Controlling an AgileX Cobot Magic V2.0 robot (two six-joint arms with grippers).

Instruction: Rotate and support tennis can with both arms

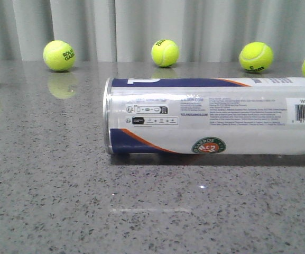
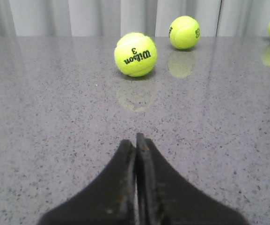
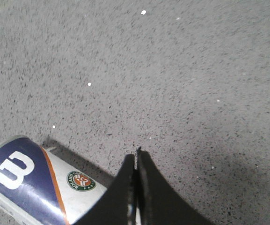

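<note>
Honestly, the front view shows neither of my end effectors. The tennis can lies on its side on the table, metal rim toward my left, its far end cut off at the picture's edge. Tennis balls sit behind the can along the curtain; the nearest one is well apart from it. A round can on a smooth table looks likely to roll away if I push it off-centre, and a ball could be knocked loose.

From the left wrist, my left end effector has its fingers pressed together, holding nothing. The can is not in this view at all, only a ball marked Wilson ahead and two more beyond, so I would be approaching blind from here.

From the right wrist, my right end effector is likewise pressed together and empty, above bare table just beside the can. I cannot tell how high it hangs. Coming down with fingers together could glance off the curved wall and spin the can.
</note>
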